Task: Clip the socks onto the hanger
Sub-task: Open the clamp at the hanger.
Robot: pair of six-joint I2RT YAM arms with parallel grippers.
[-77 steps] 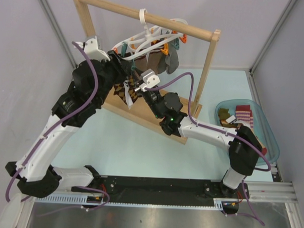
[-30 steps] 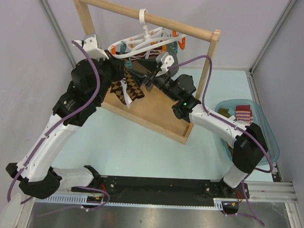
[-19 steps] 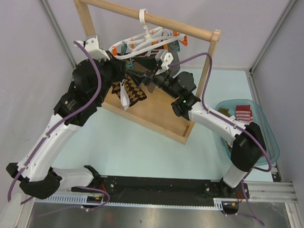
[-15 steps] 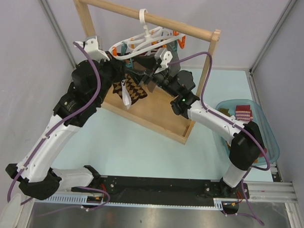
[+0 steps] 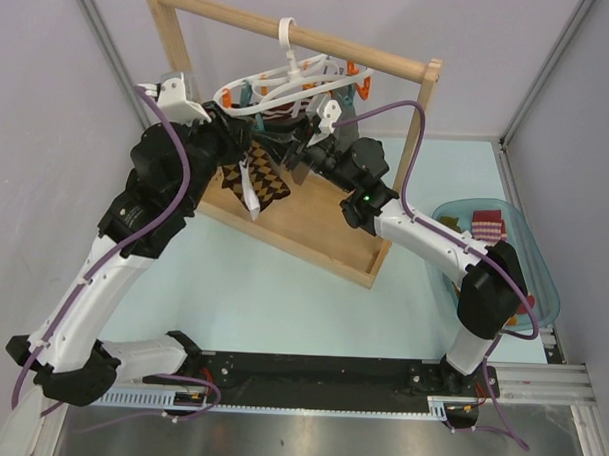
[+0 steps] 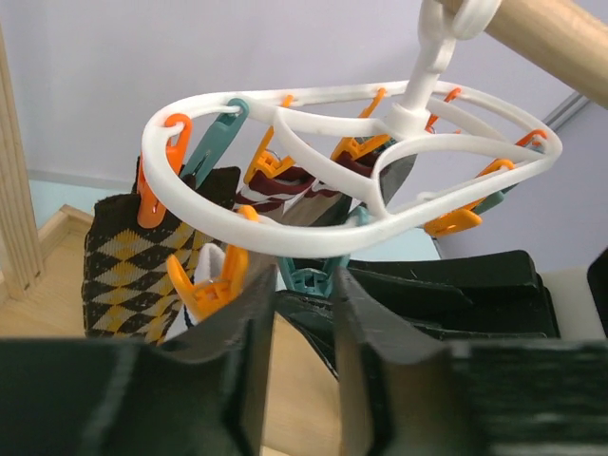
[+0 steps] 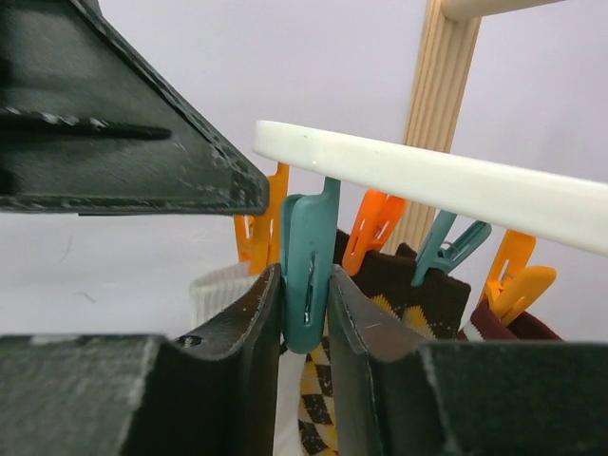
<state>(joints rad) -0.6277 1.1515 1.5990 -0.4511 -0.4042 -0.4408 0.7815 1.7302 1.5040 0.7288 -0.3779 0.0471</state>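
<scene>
The white hanger (image 5: 290, 82) hangs by its hook from the wooden rack bar, and it also shows in the left wrist view (image 6: 351, 142). A brown argyle sock (image 6: 123, 275) and a white sock (image 6: 214, 271) hang from orange clips; both show in the top view (image 5: 251, 181). A dark red striped sock (image 6: 285, 185) is clipped further back. My right gripper (image 7: 306, 285) is shut on a teal clip (image 7: 309, 256) under the hanger ring. My left gripper (image 6: 304, 290) is just below the ring, slightly open, with nothing between its fingers.
The tall wooden rack (image 5: 321, 38) stands on a wooden base tray (image 5: 324, 229). A teal bin (image 5: 539, 256) at the right holds more socks, one of them red-white striped (image 5: 488, 229). The two grippers are close together under the hanger.
My right gripper turned under the hanger and shut on a teal clip. My left arm shifted slightly left.
</scene>
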